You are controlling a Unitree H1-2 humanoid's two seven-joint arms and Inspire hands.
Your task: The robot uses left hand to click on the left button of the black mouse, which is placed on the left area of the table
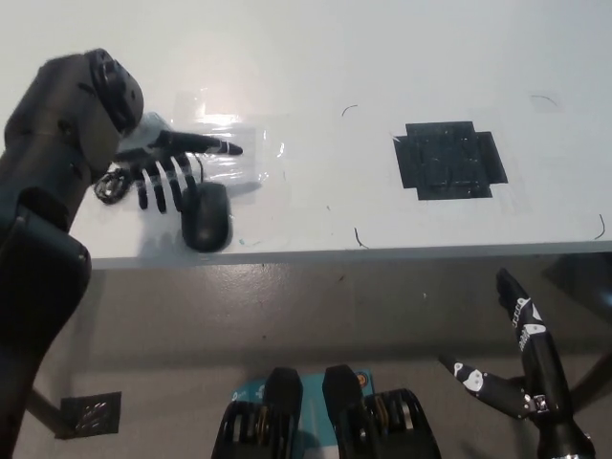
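Black in colour, the mouse (207, 215) lies on the left area of the white table (316, 57), close to the near edge. Its cable (113, 184) runs to a small coil on the tabletop just to the left of it.

The left hand (167, 163) is positioned over the table immediately beside and above the mouse. Its fingers (164, 186) are spread apart and extended; several point down toward the near edge, with the tips reaching the left upper side of the mouse, while one points right across a glossy clear patch (234, 148) on the surface. The hand grips nothing. Whether a fingertip actually touches the mouse button cannot be determined from this view. The large dark arm casing (57, 143) covers the wrist area.

A black tape square (448, 160) is fixed to the table right of centre, well apart from the mouse.

The right hand (516, 368) rests below table level at the lower right, fingers apart and holding nothing.
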